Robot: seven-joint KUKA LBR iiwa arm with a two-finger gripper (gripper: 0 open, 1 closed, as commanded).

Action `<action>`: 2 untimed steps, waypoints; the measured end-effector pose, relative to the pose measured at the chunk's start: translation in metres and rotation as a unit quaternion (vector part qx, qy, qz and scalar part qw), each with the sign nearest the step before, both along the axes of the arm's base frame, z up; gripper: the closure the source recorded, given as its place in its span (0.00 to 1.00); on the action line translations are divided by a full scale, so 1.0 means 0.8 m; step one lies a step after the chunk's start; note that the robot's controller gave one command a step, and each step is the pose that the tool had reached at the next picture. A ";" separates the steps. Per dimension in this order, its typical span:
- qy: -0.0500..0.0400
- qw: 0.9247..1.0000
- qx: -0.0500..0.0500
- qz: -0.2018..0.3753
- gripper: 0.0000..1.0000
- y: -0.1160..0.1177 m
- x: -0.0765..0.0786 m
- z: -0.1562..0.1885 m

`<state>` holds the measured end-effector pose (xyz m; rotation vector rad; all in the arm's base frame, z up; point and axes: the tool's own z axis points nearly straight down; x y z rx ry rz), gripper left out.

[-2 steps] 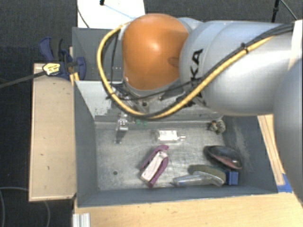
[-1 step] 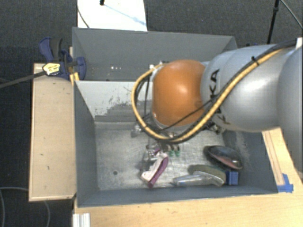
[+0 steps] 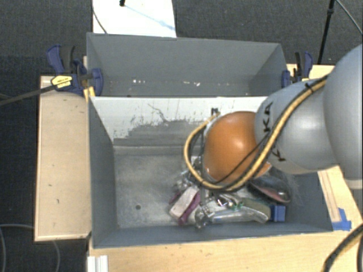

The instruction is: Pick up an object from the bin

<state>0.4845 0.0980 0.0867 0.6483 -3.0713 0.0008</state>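
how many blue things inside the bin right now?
1. A small blue block lies at the right end of the heap, near the bin's front edge. The arm's orange cover hides part of the heap, so more may be underneath.

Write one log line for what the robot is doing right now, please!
arm: low over heap, near right of bin | nearest: pink block, blue block | held: cannot tell

The grey bin (image 3: 142, 186) carries a small heap (image 3: 232, 207) at its floor's front right, with a pinkish block (image 3: 182, 204) and a blue piece (image 3: 277, 212) at the edges.
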 end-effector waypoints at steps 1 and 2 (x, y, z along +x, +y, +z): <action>-0.002 1.000 0.002 -0.002 1.00 0.002 0.002 0.002; -0.005 1.000 0.001 -0.004 1.00 -0.001 0.008 0.148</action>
